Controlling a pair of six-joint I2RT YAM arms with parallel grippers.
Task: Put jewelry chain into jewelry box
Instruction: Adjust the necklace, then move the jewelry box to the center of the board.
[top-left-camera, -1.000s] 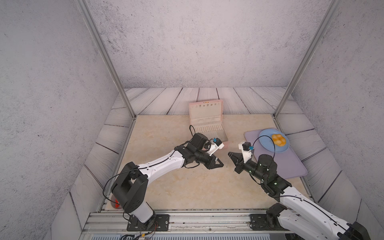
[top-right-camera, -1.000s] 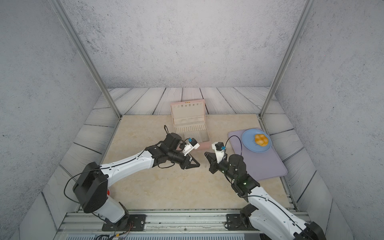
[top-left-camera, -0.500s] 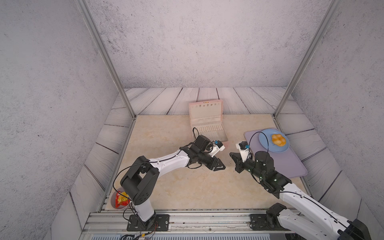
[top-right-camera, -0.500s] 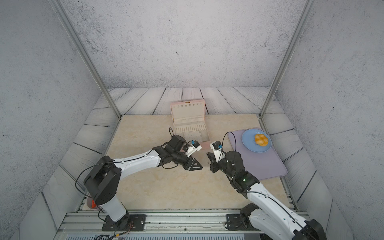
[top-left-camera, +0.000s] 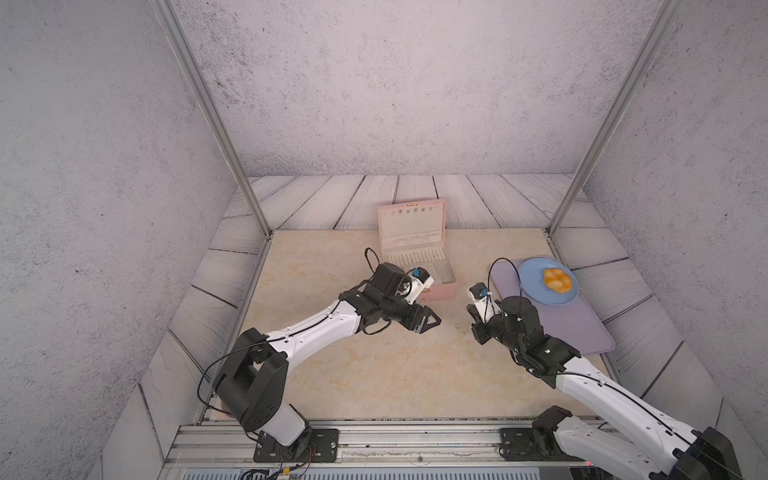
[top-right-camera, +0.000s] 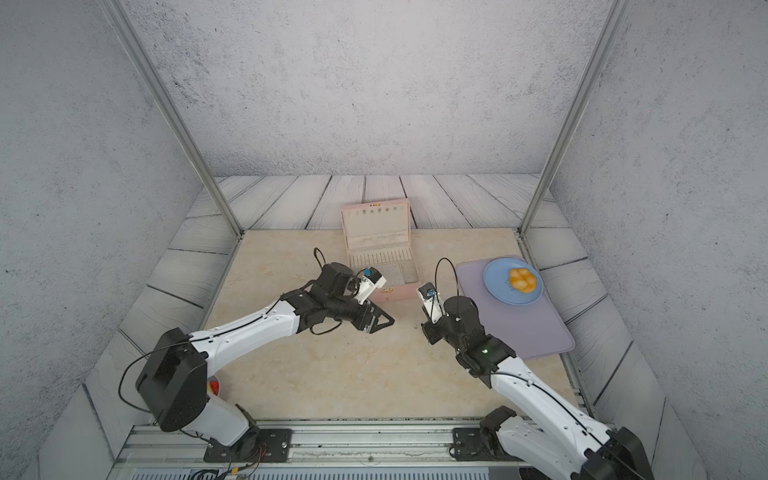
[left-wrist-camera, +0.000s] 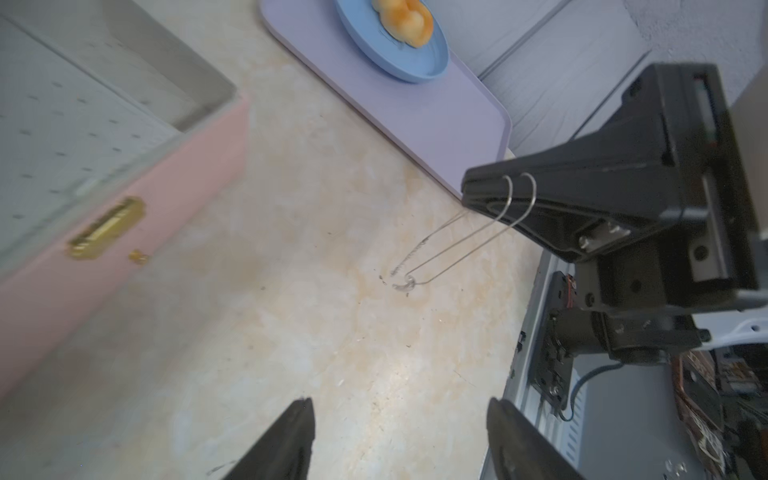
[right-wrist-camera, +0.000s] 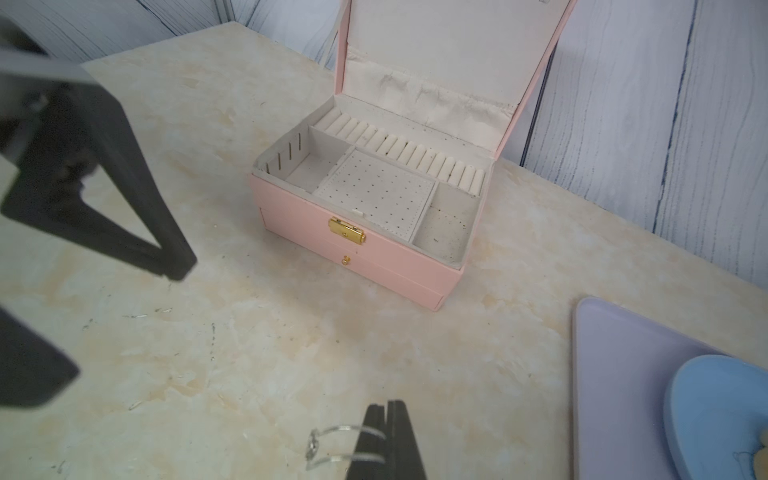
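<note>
The jewelry box (top-left-camera: 439, 291) (top-right-camera: 399, 291), pale pink with its lid up, stands at the back middle of the table. The right wrist view shows the box's cream lining, ring rolls and dotted panel (right-wrist-camera: 376, 193). My right gripper (top-left-camera: 473, 318) (right-wrist-camera: 386, 405) is shut on the jewelry chain (right-wrist-camera: 312, 448). In the left wrist view the thin silver chain (left-wrist-camera: 405, 283) is looped over the right gripper (left-wrist-camera: 469, 191) and hangs down above the table. My left gripper (top-left-camera: 432, 322) (left-wrist-camera: 399, 409) is open and empty, a little short of the chain, in front of the box.
A lilac mat (top-left-camera: 561, 328) lies to the right with a blue plate (top-left-camera: 536, 291) of orange food (top-left-camera: 556, 279) on it. Metal posts and grey walls close in the table. A small red thing (top-right-camera: 214, 386) shows by the left arm's base.
My left gripper has gone from shut to open and holds nothing. The right gripper has stayed shut on the chain, near the same spot.
</note>
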